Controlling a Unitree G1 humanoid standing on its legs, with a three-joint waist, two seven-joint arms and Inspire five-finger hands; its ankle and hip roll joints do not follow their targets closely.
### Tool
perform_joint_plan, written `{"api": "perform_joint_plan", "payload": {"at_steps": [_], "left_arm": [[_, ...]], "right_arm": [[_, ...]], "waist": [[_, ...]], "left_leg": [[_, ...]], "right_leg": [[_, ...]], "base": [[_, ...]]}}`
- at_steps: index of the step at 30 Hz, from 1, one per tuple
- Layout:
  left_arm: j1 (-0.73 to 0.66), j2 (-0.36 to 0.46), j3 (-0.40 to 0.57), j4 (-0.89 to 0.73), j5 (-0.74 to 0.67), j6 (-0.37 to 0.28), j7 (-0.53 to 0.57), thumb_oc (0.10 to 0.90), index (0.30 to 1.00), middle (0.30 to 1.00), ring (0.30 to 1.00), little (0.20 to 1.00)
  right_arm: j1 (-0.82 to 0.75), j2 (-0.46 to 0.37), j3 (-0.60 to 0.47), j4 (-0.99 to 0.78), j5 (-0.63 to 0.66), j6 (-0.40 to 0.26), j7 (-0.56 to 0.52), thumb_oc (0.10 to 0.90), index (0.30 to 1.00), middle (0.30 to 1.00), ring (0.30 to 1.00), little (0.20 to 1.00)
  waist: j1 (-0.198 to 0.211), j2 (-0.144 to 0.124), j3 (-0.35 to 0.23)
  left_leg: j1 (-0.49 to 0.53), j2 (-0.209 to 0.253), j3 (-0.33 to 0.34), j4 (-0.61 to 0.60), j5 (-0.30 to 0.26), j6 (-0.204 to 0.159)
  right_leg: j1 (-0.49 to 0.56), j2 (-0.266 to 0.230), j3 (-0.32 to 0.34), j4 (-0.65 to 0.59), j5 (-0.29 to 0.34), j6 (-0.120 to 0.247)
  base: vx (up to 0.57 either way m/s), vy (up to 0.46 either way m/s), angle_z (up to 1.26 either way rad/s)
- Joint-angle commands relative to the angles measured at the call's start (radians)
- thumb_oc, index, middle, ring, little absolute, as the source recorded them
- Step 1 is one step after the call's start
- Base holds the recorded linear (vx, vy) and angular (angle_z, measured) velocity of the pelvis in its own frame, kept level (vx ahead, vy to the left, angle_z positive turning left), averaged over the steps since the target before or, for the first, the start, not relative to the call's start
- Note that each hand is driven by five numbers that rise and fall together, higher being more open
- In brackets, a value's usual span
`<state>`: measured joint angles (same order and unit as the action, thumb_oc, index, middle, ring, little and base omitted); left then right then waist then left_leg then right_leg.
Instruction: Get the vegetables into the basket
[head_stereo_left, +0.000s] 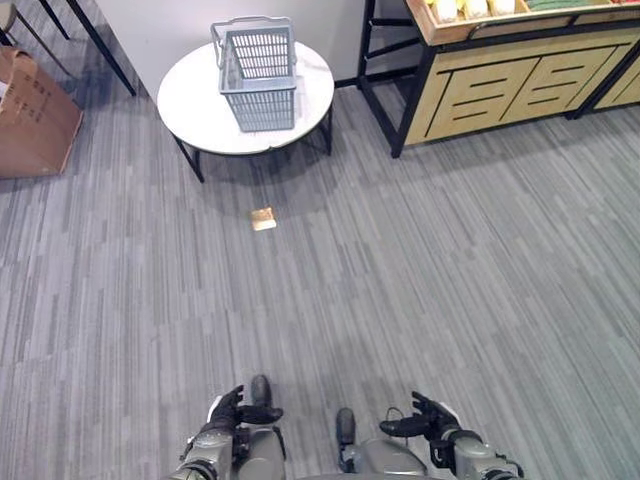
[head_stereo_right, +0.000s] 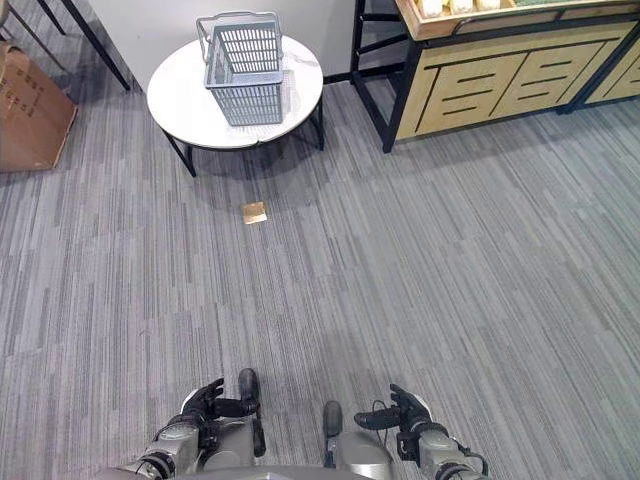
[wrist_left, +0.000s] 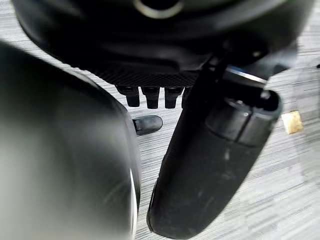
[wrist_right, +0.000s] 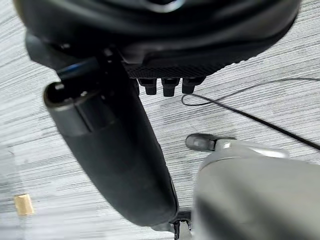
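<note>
- Seeing the grey slatted plastic basket (head_stereo_left: 258, 72) upright on the round white table w/ black legs (head_stereo_left: 200, 120), far side of the grey carpet (head_stereo_left: 450, 280).
- Veg: pale produce in the wooden shelf unit's (head_stereo_left: 500, 80) top crate (head_stereo_left: 450, 25), well apart from basket.
- Small tan card-like piece (head_stereo_left: 263, 218) on carpet just before table.
- Brown cardboard box (head_stereo_left: 35, 115) far left.
- My left hand (head_stereo_left: 232, 410) low by my side, fingers relaxed, holding nothing.
- Right hand (head_stereo_left: 420, 418) same: loose, empty.
</note>
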<state>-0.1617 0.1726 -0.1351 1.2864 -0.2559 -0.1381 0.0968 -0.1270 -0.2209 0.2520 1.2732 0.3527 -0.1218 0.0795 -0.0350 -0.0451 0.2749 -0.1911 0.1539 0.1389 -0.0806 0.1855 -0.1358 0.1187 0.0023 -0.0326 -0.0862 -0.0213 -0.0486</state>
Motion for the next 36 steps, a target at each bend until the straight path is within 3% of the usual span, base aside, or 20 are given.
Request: {"api": "perform_joint_plan", "payload": {"at_steps": [1, 7, 8, 13, 16, 18, 19, 21, 22, 24, 26, 28, 32, 34, 36], "left_arm": [[0.068, -0.014, 0.009, 0.013, 0.010, -0.007, 0.002, 0.900, 1.000, 1.000, 1.000, 1.000], [0.076, 0.000, 0.013, 0.036, 0.042, 0.003, 0.006, 0.900, 1.000, 1.000, 1.000, 1.000], [0.072, 0.003, 0.010, 0.032, 0.044, 0.003, 0.002, 0.900, 1.000, 1.000, 1.000, 1.000], [0.065, 0.011, 0.001, 0.026, 0.048, 0.003, -0.003, 0.900, 1.000, 1.000, 1.000, 1.000], [0.052, 0.018, -0.016, 0.020, 0.067, 0.008, -0.024, 0.900, 1.000, 1.000, 1.000, 1.000], [0.053, 0.021, -0.006, 0.024, 0.051, 0.017, -0.042, 0.900, 1.000, 1.000, 1.000, 1.000], [0.058, 0.019, -0.005, 0.028, 0.052, 0.019, -0.047, 0.900, 1.000, 1.000, 1.000, 1.000], [0.058, 0.012, -0.014, 0.030, 0.062, 0.014, -0.049, 0.900, 1.000, 1.000, 1.000, 1.000], [0.055, 0.009, -0.019, 0.031, 0.068, 0.012, -0.049, 0.900, 1.000, 1.000, 1.000, 1.000], [0.057, 0.003, -0.017, 0.037, 0.075, 0.008, -0.052, 0.900, 1.000, 1.000, 1.000, 1.000], [0.064, -0.001, -0.013, 0.042, 0.074, 0.008, -0.057, 0.900, 1.000, 1.000, 1.000, 1.000], [0.078, -0.010, -0.014, 0.049, 0.082, 0.008, -0.060, 0.900, 1.000, 1.000, 1.000, 1.000], [0.082, -0.023, -0.012, 0.044, 0.063, 0.010, -0.063, 0.900, 1.000, 1.000, 1.000, 1.000], [0.076, -0.031, -0.019, 0.040, 0.057, 0.008, -0.057, 0.900, 1.000, 1.000, 1.000, 1.000], [0.070, -0.033, -0.018, 0.034, 0.043, 0.003, -0.052, 0.900, 1.000, 1.000, 1.000, 1.000]], "right_arm": [[0.019, -0.021, 0.008, -0.022, -0.020, -0.035, 0.006, 0.900, 1.000, 1.000, 1.000, 1.000], [0.046, 0.012, 0.002, -0.025, -0.030, -0.037, -0.008, 0.900, 1.000, 1.000, 1.000, 1.000], [0.043, 0.022, 0.007, -0.030, -0.039, -0.035, -0.015, 0.900, 1.000, 1.000, 1.000, 1.000], [0.030, 0.034, 0.013, -0.038, -0.045, -0.035, -0.023, 0.900, 1.000, 1.000, 1.000, 1.000], [-0.009, 0.049, 0.029, -0.070, -0.045, -0.041, -0.027, 0.900, 1.000, 1.000, 1.000, 1.000], [-0.010, 0.058, 0.033, -0.098, -0.038, -0.046, -0.023, 0.900, 1.000, 1.000, 1.000, 1.000], [-0.007, 0.059, 0.037, -0.109, -0.039, -0.047, -0.021, 0.900, 1.000, 1.000, 1.000, 1.000], [0.000, 0.057, 0.040, -0.117, -0.038, -0.055, -0.022, 0.900, 1.000, 1.000, 1.000, 1.000], [-0.001, 0.056, 0.041, -0.119, -0.034, -0.055, -0.022, 0.900, 1.000, 1.000, 1.000, 1.000], [0.003, 0.056, 0.040, -0.114, -0.039, -0.052, -0.016, 0.900, 1.000, 1.000, 1.000, 1.000], [0.012, 0.053, 0.036, -0.106, -0.042, -0.050, -0.011, 0.900, 1.000, 1.000, 1.000, 1.000], [0.028, 0.043, 0.029, -0.094, -0.042, -0.051, -0.010, 0.900, 1.000, 1.000, 1.000, 1.000], [0.027, 0.017, 0.028, -0.088, -0.040, -0.054, -0.003, 0.900, 1.000, 1.000, 1.000, 1.000], [0.011, -0.007, 0.005, -0.087, -0.016, -0.061, -0.013, 0.900, 1.000, 1.000, 1.000, 1.000], [0.008, -0.017, 0.001, -0.084, -0.015, -0.063, -0.017, 0.900, 1.000, 1.000, 1.000, 1.000]], "waist": [[0.026, 0.016, -0.049], [0.014, -0.018, -0.092], [0.014, -0.035, -0.096], [0.017, -0.056, -0.100], [0.021, -0.053, -0.086], [-0.002, -0.025, -0.070], [-0.018, -0.018, -0.059], [-0.047, -0.018, -0.036], [-0.065, -0.024, -0.029], [-0.082, -0.023, -0.026], [-0.086, -0.024, -0.029], [-0.084, -0.018, -0.048], [-0.085, 0.009, -0.067], [-0.090, 0.033, -0.073], [-0.088, 0.038, -0.071]], "left_leg": [[-0.002, 0.027, 0.005, 0.014, 0.032, 0.009], [0.062, -0.008, 0.076, 0.008, -0.006, 0.055], [0.067, -0.032, 0.095, 0.028, -0.036, 0.080], [0.066, -0.058, 0.116, 0.053, -0.074, 0.104], [0.106, -0.093, 0.133, 0.049, -0.129, 0.153], [0.212, -0.106, 0.131, 0.004, -0.170, 0.173], [0.249, -0.107, 0.128, -0.007, -0.185, 0.168], [0.290, -0.120, 0.099, -0.007, -0.213, 0.160], [0.319, -0.138, 0.075, -0.007, -0.233, 0.153], [0.369, -0.140, 0.052, -0.007, -0.259, 0.143], [0.397, -0.143, 0.032, -0.005, -0.274, 0.137], [0.420, -0.131, 0.007, 0.026, -0.303, 0.124], [0.413, -0.065, -0.018, 0.076, -0.267, 0.077], [0.403, -0.030, -0.031, 0.119, -0.228, 0.049], [0.374, -0.021, -0.042, 0.198, -0.180, 0.032]], "right_leg": [[0.049, -0.047, -0.002, 0.066, -0.055, 0.089], [0.058, -0.109, 0.024, 0.100, -0.047, 0.142], [0.050, -0.140, 0.039, 0.116, -0.004, 0.166], [0.021, -0.168, 0.067, 0.148, 0.060, 0.189], [-0.087, -0.186, 0.067, 0.371, 0.186, 0.213], [-0.208, -0.168, -0.008, 0.497, 0.193, 0.196], [-0.262, -0.167, -0.054, 0.452, 0.163, 0.188], [-0.291, -0.157, -0.065, 0.314, 0.160, 0.192], [-0.313, -0.144, -0.031, 0.208, 0.184, 0.205], [-0.333, -0.148, -0.032, 0.122, 0.240, 0.223], [-0.344, -0.147, -0.041, 0.115, 0.257, 0.225], [-0.308, -0.136, -0.047, 0.120, 0.235, 0.203], [-0.284, -0.099, -0.096, 0.151, 0.174, 0.160], [-0.284, -0.078, -0.113, 0.188, 0.121, 0.131], [-0.261, -0.066, -0.118, 0.183, 0.106, 0.110]], "base": [[0.29, 0.219, -0.40], [0.23, 0.258, -0.41], [0.16, 0.244, -0.27], [0.11, 0.203, -0.22], [0.15, 0.374, -0.32], [0.30, 0.355, -0.29], [0.37, 0.171, 0.04], [0.36, -0.002, 0.25], [0.34, -0.056, 0.59], [0.40, -0.100, 0.74], [0.30, -0.120, 0.71], [0.29, -0.202, 0.66], [0.23, -0.296, 0.37], [0.27, -0.319, 0.04], [0.21, -0.269, 0.15]]}}
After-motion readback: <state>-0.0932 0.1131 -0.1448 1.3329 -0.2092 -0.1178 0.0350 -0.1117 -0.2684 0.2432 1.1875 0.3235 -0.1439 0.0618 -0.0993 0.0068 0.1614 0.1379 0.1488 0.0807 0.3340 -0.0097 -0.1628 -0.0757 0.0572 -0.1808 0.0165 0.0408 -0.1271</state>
